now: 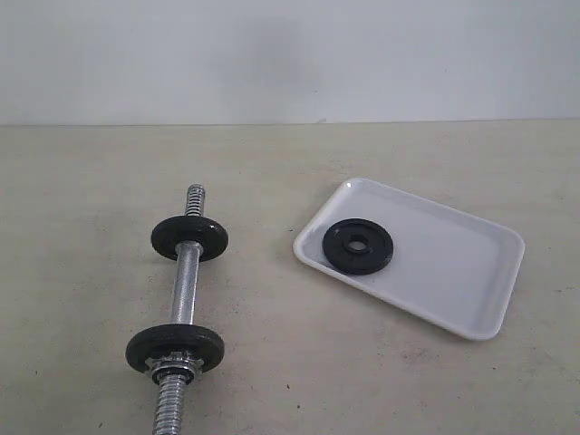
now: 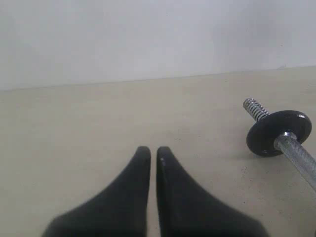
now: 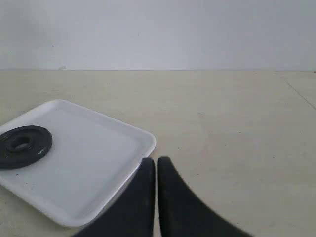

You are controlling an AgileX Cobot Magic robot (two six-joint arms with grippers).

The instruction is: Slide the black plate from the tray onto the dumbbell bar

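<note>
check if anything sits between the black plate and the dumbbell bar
Nothing visible does. The black plate lies flat in the tray, and only bare table separates the tray from the dumbbell bar. The bar's far threaded end is uncovered; its near end carries a nut.

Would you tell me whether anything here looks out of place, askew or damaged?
Nothing stands out: the black plate lies flat inside the tray, and the dumbbell bar rests on the table, with no damage showing.
</note>
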